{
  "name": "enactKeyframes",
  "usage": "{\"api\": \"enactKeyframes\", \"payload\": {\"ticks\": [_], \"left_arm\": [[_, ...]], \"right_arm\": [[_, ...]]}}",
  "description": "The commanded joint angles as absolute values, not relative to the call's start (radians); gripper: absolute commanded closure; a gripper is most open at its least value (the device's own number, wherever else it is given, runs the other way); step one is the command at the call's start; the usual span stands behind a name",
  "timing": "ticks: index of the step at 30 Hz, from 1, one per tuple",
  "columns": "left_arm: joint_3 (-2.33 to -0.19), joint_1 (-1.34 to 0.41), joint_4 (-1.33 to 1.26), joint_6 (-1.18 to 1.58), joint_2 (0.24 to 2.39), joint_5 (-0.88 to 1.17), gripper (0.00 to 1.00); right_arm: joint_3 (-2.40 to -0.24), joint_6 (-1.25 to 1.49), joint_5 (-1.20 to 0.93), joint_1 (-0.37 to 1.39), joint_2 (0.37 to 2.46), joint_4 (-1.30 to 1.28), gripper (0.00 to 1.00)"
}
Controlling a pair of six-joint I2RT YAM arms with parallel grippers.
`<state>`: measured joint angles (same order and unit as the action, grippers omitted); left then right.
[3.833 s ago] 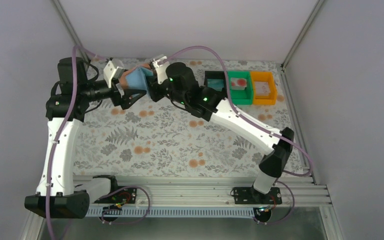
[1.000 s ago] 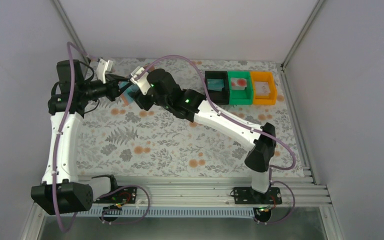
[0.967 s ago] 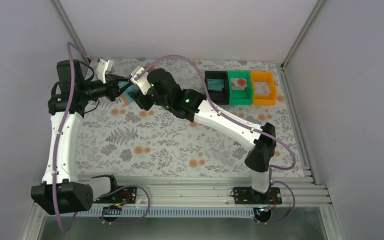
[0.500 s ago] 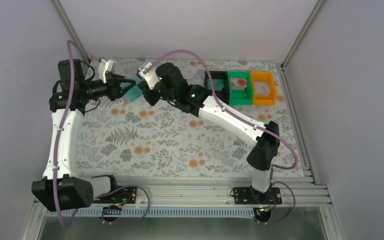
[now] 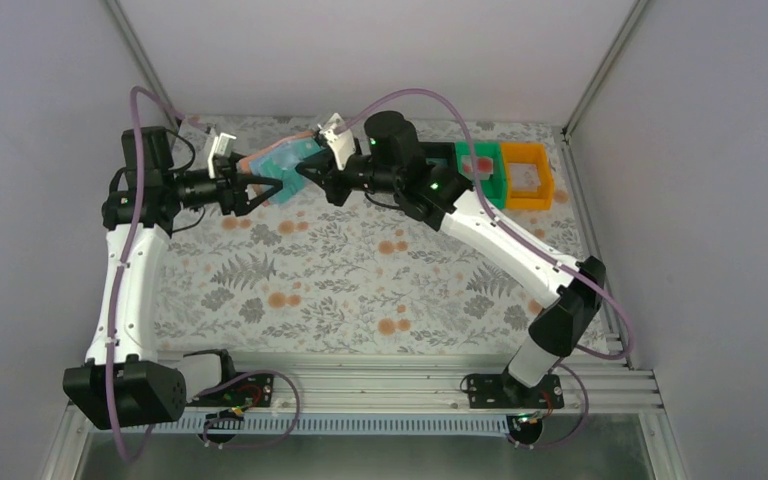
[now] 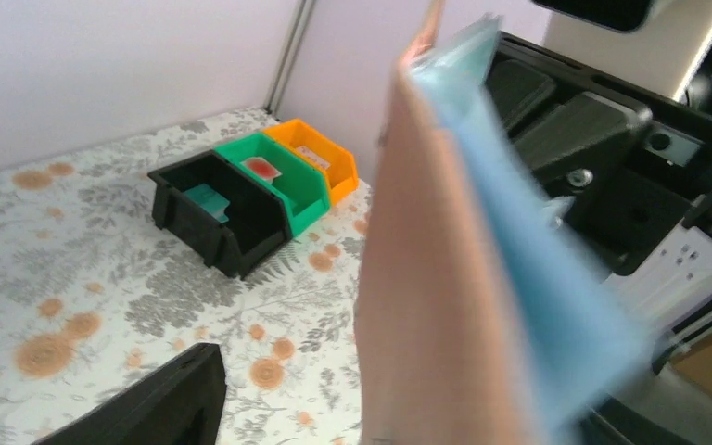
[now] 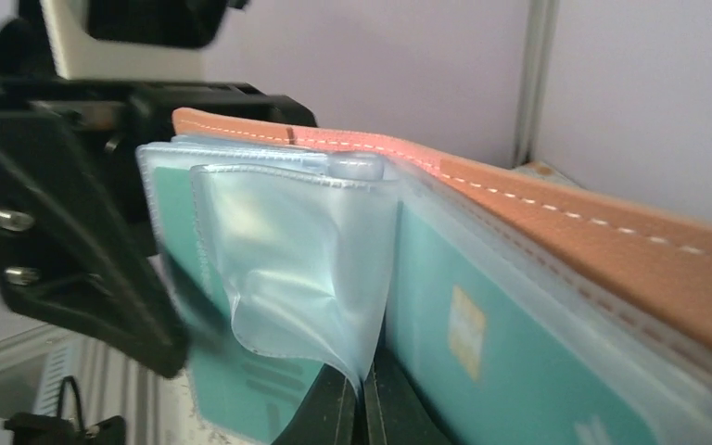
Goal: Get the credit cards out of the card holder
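Salmon-tan card holder [image 5: 272,166] pinched in right tool [image 5: 305,172]

Both arms are meeting at 11 o'clock over the tabletop [image 5: 310,290], where the card holder [image 5: 282,165] is hanging between the left claw [image 5: 256,190] and the right claw [image 5: 306,172], blocking any passage there. The black bin [image 6: 199,232], the green bin [image 5: 482,196] and the orange bin [image 5: 528,198] are standing in a touching row at 1 o'clock. The right arm [image 5: 500,238] is crossing from 5 o'clock, and the left arm [image 5: 125,290] is rising along 9 o'clock. The middle toward 6 o'clock is lying open.
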<state>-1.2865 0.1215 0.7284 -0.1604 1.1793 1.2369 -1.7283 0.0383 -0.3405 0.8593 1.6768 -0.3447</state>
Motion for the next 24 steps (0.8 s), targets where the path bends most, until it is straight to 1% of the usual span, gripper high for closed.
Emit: {"api": "enactKeyframes", "payload": {"ticks": [1, 2, 4, 9, 10, 12, 15, 17, 19, 20, 22, 24], "left_arm": [[-1.276, 0.121, 0.728, -0.186, 1.155, 1.271, 0.34], [-1.277, 0.121, 0.725, -0.182, 1.151, 1.272, 0.48], [-1.279, 0.121, 0.728, -0.185, 1.141, 1.279, 0.67], [-1.286, 0.121, 0.753, -0.22, 1.149, 1.314, 0.97], [-1.294, 0.121, 0.758, -0.221, 1.151, 1.304, 0.97], [-1.305, 0.123, 0.763, -0.219, 1.149, 1.259, 0.98], [-1.303, 0.123, 0.757, -0.197, 1.145, 1.183, 0.98], [-1.297, 0.123, 0.746, -0.183, 1.145, 1.124, 0.98], [-1.302, 0.123, 0.748, -0.181, 1.142, 1.024, 0.98], [-1.303, 0.123, 0.749, -0.181, 1.139, 0.969, 0.98], [-1.306, 0.122, 0.748, -0.179, 1.135, 0.806, 0.98], [-1.309, 0.121, 0.739, -0.182, 1.138, 0.602, 0.98]], "right_arm": [[-1.733, 0.068, -0.458, 0.839, 1.629, -0.286, 0.96], [-1.73, 0.071, -0.472, 0.836, 1.624, -0.285, 0.96], [-1.721, 0.081, -0.509, 0.826, 1.618, -0.285, 0.96], [-1.697, 0.084, -0.552, 0.809, 1.615, -0.269, 0.96], [-1.697, 0.088, -0.554, 0.792, 1.614, -0.273, 0.93], [-1.672, 0.119, -0.525, 0.746, 1.595, -0.274, 0.76], [-1.587, 0.189, -0.474, 0.643, 1.54, -0.263, 0.62], [-1.561, 0.195, -0.47, 0.58, 1.525, -0.302, 0.52], [-1.546, 0.183, -0.44, 0.532, 1.522, -0.361, 0.47], [-1.532, 0.175, -0.411, 0.52, 1.515, -0.383, 0.47], [-1.519, 0.153, -0.343, 0.515, 1.498, -0.415, 0.47], [-1.53, 0.128, -0.368, 0.521, 1.477, -0.426, 0.5]]}}
